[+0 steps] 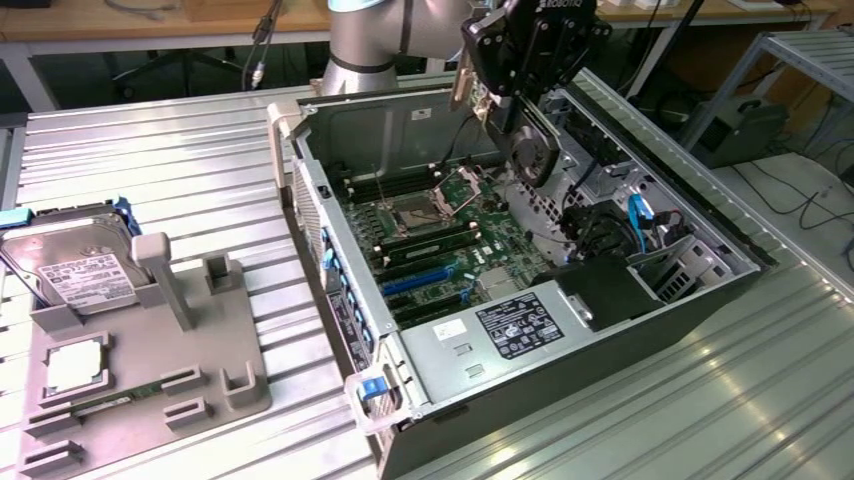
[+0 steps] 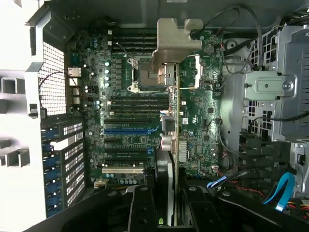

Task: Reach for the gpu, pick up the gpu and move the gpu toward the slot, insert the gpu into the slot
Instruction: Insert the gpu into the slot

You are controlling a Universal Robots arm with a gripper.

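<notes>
Ribbed silver metal table (image 1: 160,180) carries the whole setup. On it lies an open dark computer tower case (image 1: 601,390), side panel off, interior facing up. Inside is a green motherboard (image 1: 441,240) (image 2: 125,159) with an open CPU socket (image 1: 414,212) (image 2: 140,72) and a row of blue and black expansion slots (image 1: 420,282) (image 2: 128,130).

A silver-grey robot arm (image 1: 367,40) rises at the far side of the case.

A grey moulded fixture tray (image 1: 227,370) sits on the table at the exterior view's left, well apart from the case. It holds a boxy silver hard drive with a white label (image 1: 80,270), a square silver processor chip (image 1: 74,365) and a small green memory stick (image 1: 114,400).

The black gripper (image 1: 518,105) (image 2: 168,198) hangs over the far end of the case with its fingers closed on the gpu, a thin dark circuit card with a round fan and a silvery metal bracket (image 1: 531,150) (image 2: 173,140).

In the wrist view the card is edge-on, one black finger (image 2: 140,208) on each side. The bracket end lies past the CPU socket.

In the exterior view the gpu hangs upright below the gripper, over the socket end of the board. It is apart from the blue slots and not seated.
</notes>
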